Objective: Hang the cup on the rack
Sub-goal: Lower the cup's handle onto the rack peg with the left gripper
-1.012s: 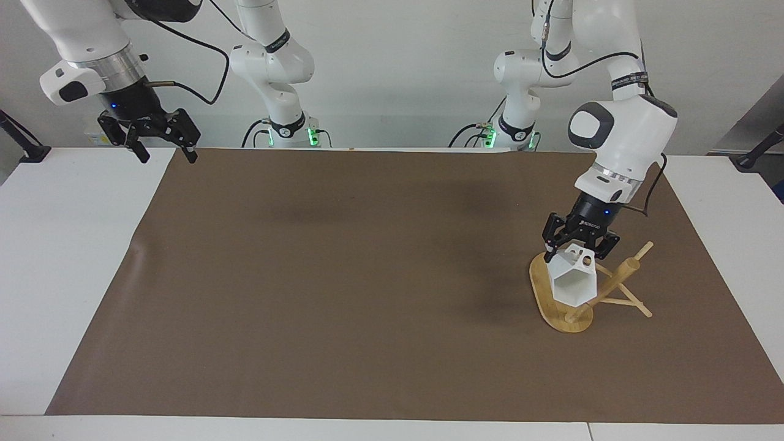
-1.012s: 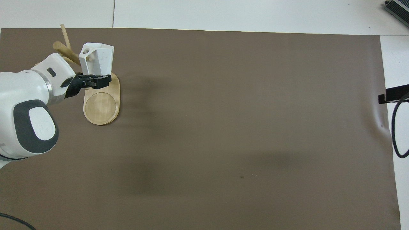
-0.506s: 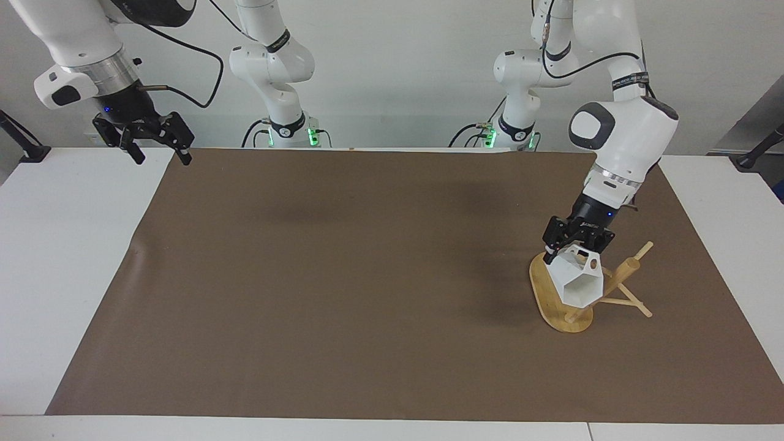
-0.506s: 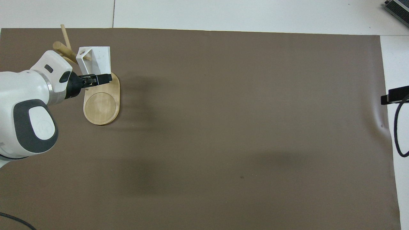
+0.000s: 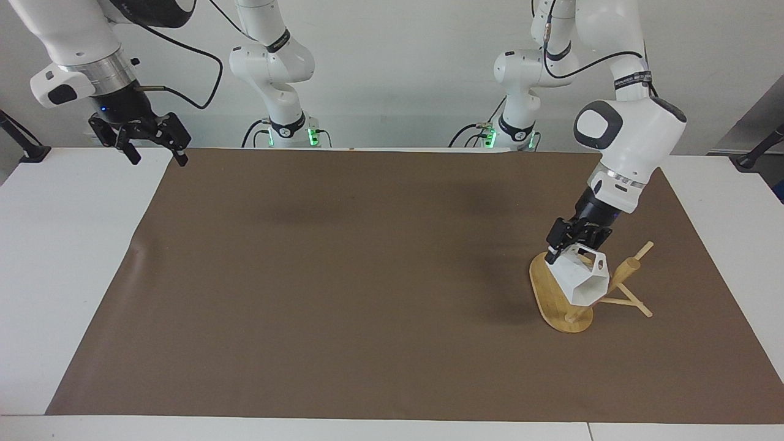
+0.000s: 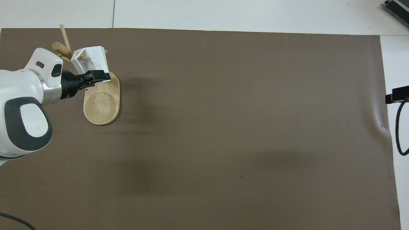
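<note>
The white faceted cup [image 5: 585, 283] is tilted on its side over the bamboo rack [image 5: 544, 289], its open mouth turned away from the robots. My left gripper [image 5: 566, 250] is shut on the cup's closed end. In the overhead view a thin peg passes through the handle of the cup [image 6: 92, 57], next to the rack's thick post [image 6: 60, 48]. The left gripper [image 6: 94, 76] is over the rack's oval base [image 6: 101, 103]. My right gripper [image 5: 153, 142] is open and empty, held in the air over the table's corner at the right arm's end.
A brown mat [image 5: 367, 275] covers most of the white table [image 5: 61, 257]. The rack stands on the mat toward the left arm's end. A black cable [image 6: 397, 127] hangs at the right arm's end.
The left gripper has tipped the cup further while staying in about the same place over the rack. The right gripper has drifted a little outward.
</note>
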Controlling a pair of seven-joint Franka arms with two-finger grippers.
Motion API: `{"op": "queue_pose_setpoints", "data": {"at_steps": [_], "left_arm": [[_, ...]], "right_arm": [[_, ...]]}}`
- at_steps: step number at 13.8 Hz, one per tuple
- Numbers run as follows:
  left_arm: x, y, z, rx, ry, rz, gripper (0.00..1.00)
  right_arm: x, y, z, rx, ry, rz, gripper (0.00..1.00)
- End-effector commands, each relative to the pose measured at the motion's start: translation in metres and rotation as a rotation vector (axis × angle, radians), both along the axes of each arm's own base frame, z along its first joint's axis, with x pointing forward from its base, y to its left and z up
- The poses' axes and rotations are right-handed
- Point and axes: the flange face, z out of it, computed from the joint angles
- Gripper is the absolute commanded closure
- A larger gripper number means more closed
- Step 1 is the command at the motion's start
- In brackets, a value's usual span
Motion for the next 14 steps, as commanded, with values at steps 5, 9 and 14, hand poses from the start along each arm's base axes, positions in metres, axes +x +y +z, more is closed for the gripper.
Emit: {"op": "queue_pose_setpoints", "data": {"at_steps": [5, 9, 14], "left_arm": [[0.003, -0.004, 0.001, -0.056, 0.054, 0.053, 0.44], [0.003, -0.007, 0.002, -0.055, 0.054, 0.047, 0.0], [0.001, -0.003, 0.024, -0.048, 0.115, -0.012, 0.0]], "right_arm": [[-0.001, 0.006, -0.002, -0.047, -0.007, 0.017, 0.0], [-0.001, 0.005, -0.002, -0.036, -0.009, 0.012, 0.0], [-0.002, 0.004, -0.002, -0.031, -0.008, 0.011, 0.0]]}}
